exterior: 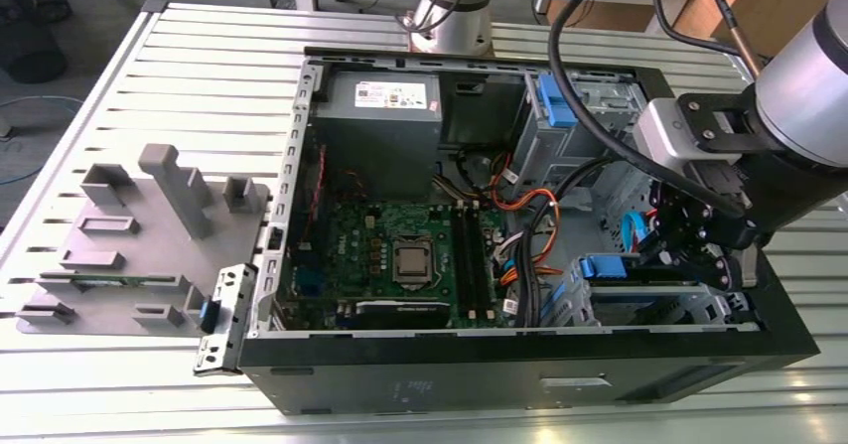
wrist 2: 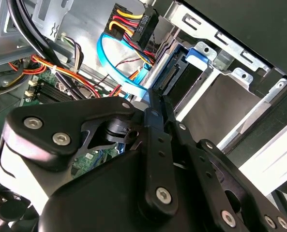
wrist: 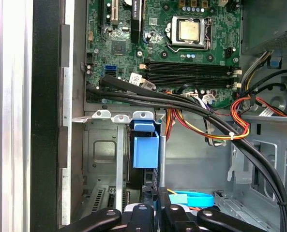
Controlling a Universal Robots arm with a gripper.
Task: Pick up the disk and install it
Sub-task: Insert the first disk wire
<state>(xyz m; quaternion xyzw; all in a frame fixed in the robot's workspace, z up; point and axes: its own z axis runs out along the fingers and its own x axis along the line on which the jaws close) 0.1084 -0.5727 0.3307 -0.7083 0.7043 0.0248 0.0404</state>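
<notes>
- Computer case [exterior: 530, 389]: you have it lying open on the slatted metal table [exterior: 173, 57], with the green board [exterior: 397, 255] facing up.
- Gripper [exterior: 692, 250]: you find it lowered into the case at the exterior view's right, above the metal drive cage [exterior: 662, 310]. In both wrist views the two black fingers [wrist 2: 153, 121] are drawn nearly together, most likely stopped on something thin between them.
- Disk [wrist: 145, 145]: it stands on edge in a slot of the drive cage, its blue plastic end showing between the cage's metal walls. In the second wrist view its connector end [wrist 2: 174, 82] lies just past the fingertips; you cannot tell whether they touch it.
- Flat blue cable [wrist 2: 112, 63]: it loops beside the disk's end, close to the fingertips.
- Black cable bundle [wrist: 182, 104]: it runs across the board's edge and over the cage.
- Processor socket [wrist: 189, 30]: it sits on the board, well apart from the gripper.
- Grey power box [exterior: 381, 116]: you see it at the far end of the case.
- Grey fixture tray [exterior: 133, 235]: it rests on the table at the exterior view's left, beside the case.
</notes>
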